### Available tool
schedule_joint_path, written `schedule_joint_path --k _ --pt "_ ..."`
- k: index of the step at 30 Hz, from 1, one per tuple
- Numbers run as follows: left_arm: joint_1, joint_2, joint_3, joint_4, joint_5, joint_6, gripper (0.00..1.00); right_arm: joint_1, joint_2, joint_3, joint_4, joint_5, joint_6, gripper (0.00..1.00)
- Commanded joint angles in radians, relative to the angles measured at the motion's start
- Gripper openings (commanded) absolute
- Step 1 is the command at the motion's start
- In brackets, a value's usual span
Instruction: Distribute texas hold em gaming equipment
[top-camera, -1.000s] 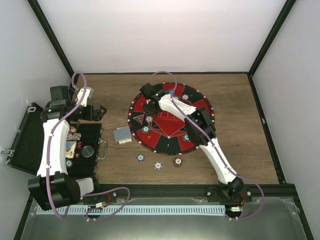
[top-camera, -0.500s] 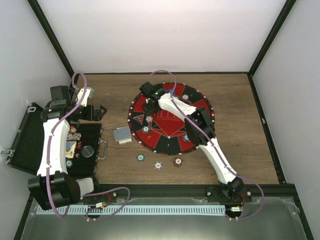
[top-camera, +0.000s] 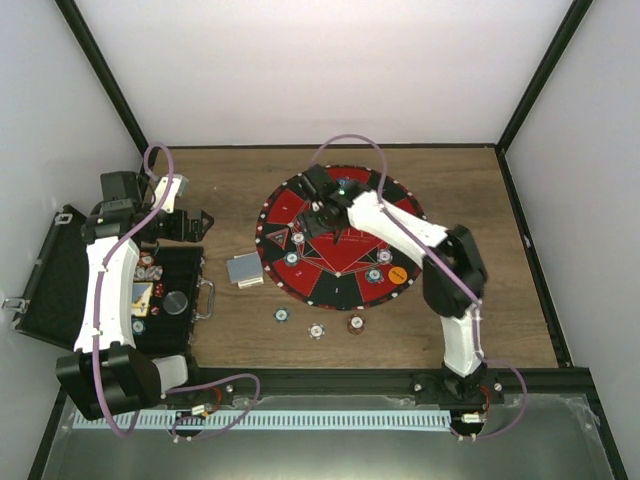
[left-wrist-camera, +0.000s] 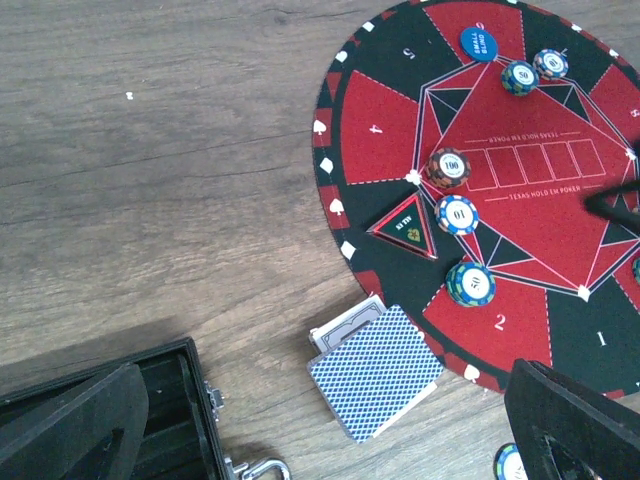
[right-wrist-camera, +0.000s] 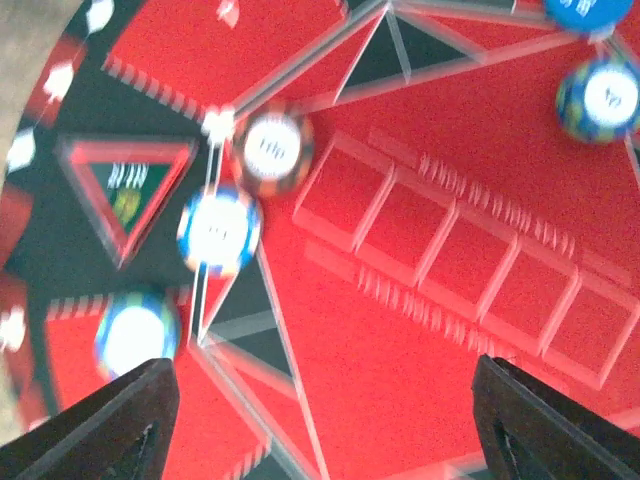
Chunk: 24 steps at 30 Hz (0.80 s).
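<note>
The round red and black poker mat (top-camera: 300, 200) lies mid-table. A blue-backed card deck (left-wrist-camera: 378, 372) lies at its left edge, also in the top view (top-camera: 245, 270). Striped chips (left-wrist-camera: 449, 167) sit on the mat, and three chips (top-camera: 316, 331) lie on the wood in front of it. A blue marker disc (left-wrist-camera: 480, 43) and an orange disc (top-camera: 397, 273) rest on the mat. My right gripper (top-camera: 308, 222) hangs open and empty over the mat's red centre (right-wrist-camera: 320, 440). My left gripper (top-camera: 195, 222) is open and empty above the wood left of the mat (left-wrist-camera: 320, 440).
An open black case (top-camera: 60, 290) with more chips (top-camera: 150, 270) lies at the far left; its corner and latch (left-wrist-camera: 215, 400) show under my left gripper. A triangular marker (left-wrist-camera: 405, 228) sits on the mat's left side. Black frame posts and white walls bound the table.
My right arm has swung its elbow to the right, uncovering the orange disc, and its gripper has shifted slightly right over the mat. The left arm has not moved.
</note>
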Motion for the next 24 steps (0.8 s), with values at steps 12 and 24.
schedule_joint_path --k 12,24 --pt "0.007 -0.007 -0.008 0.029 0.037 -0.006 1.00 0.227 -0.603 -0.803 0.043 -0.011 0.311 0.90" --pt "0.006 -0.004 -0.003 0.028 0.032 -0.010 1.00 0.285 -0.622 -0.927 0.070 -0.062 0.321 0.82"
